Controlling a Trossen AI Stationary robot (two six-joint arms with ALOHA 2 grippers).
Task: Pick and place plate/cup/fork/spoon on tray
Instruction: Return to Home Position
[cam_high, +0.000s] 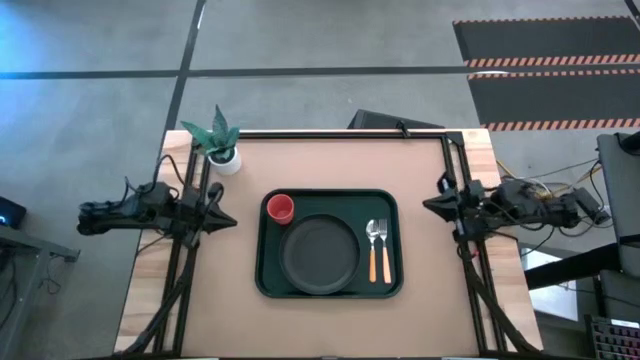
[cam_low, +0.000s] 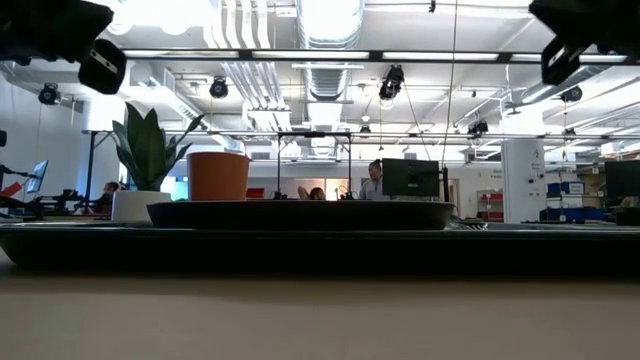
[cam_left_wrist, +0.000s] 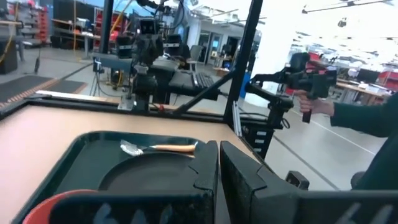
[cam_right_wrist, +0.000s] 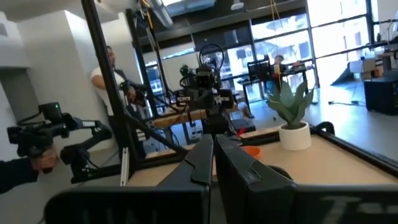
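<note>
The dark green tray (cam_high: 266, 282) lies mid-table. On it rest the dark plate (cam_high: 320, 254), the red cup (cam_high: 281, 208) at its far left corner, and the fork (cam_high: 372, 246) and spoon (cam_high: 383, 248) side by side, orange handles toward the near edge. My left gripper (cam_high: 232, 220) hovers shut at the table's left edge, pointing level toward the tray. My right gripper (cam_high: 428, 205) hovers shut at the right edge, also pointing at the tray. Neither holds anything.
A white pot with a green plant (cam_high: 222, 146) stands at the far left corner of the table. Black frame bars (cam_high: 340, 133) run along the far edge and both sides. In the right wrist view a person (cam_right_wrist: 102, 81) stands beyond the table.
</note>
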